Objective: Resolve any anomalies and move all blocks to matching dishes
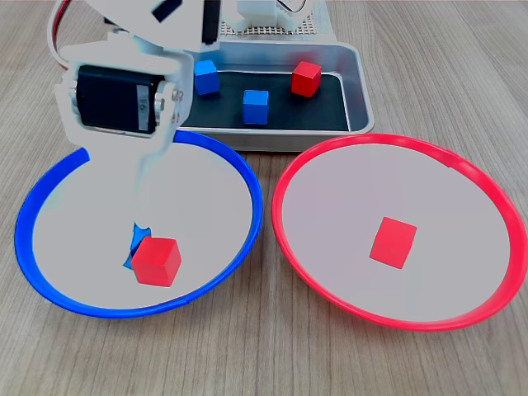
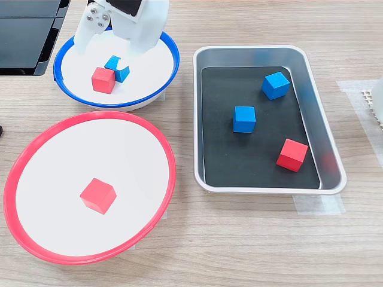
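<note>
gripper [image 2: 103, 52]: fingers spread, empty, over blue dish [image 2: 167, 45]
blue dish: red block [image 2: 103, 80] touching blue block [image 2: 118, 67]

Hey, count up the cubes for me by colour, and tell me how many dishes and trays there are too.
Red cubes: 3, one in the blue-rimmed dish, one in the red-rimmed dish, one in the tray
Blue cubes: 3, one in the blue-rimmed dish, two in the tray
Round dishes: 2, blue-rimmed and red-rimmed
Metal tray: 1
Total: 9
</note>
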